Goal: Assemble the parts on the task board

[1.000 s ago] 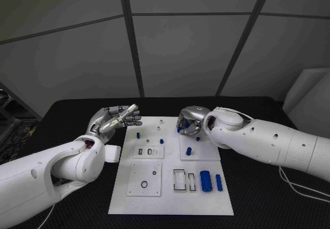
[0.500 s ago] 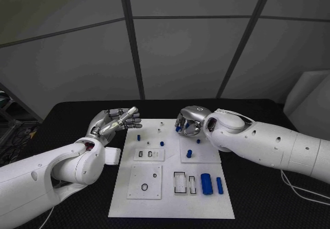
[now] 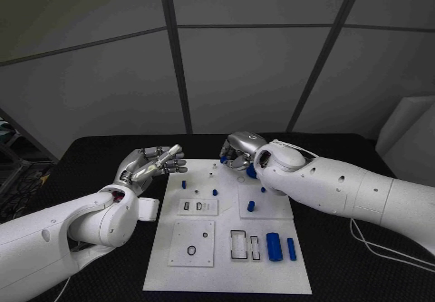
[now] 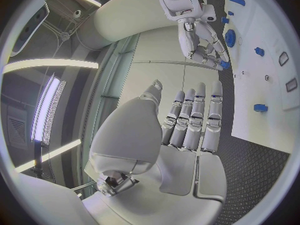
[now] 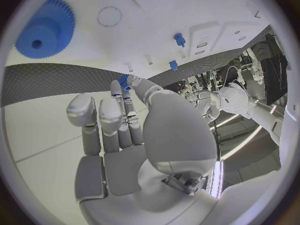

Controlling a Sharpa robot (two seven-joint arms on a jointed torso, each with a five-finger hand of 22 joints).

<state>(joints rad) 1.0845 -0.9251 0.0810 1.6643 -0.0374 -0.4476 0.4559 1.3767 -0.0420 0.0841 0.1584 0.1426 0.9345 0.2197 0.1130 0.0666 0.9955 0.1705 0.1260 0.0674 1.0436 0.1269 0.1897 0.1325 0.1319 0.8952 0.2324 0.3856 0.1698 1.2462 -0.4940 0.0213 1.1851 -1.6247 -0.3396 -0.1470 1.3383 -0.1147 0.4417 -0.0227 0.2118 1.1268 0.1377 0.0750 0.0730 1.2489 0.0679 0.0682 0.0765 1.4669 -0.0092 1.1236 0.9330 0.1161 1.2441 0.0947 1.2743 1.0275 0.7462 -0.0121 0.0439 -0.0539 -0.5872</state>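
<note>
Right robot hand (image 3: pixel 237 153) pinching a blue part (image 5: pixel 123 80) above the task board's (image 3: pixel 227 277) far edge; left robot hand (image 3: pixel 151 162) spread, empty.

A black table (image 3: pixel 344 264) with a finely textured surface carries the scene. A white rectangular task board (image 3: pixel 227 277) lies flat on its middle, its long sides running away from the robot. A thin white cable (image 3: pixel 376 246) trails across the table on the board's right, near the table's edge.
</note>
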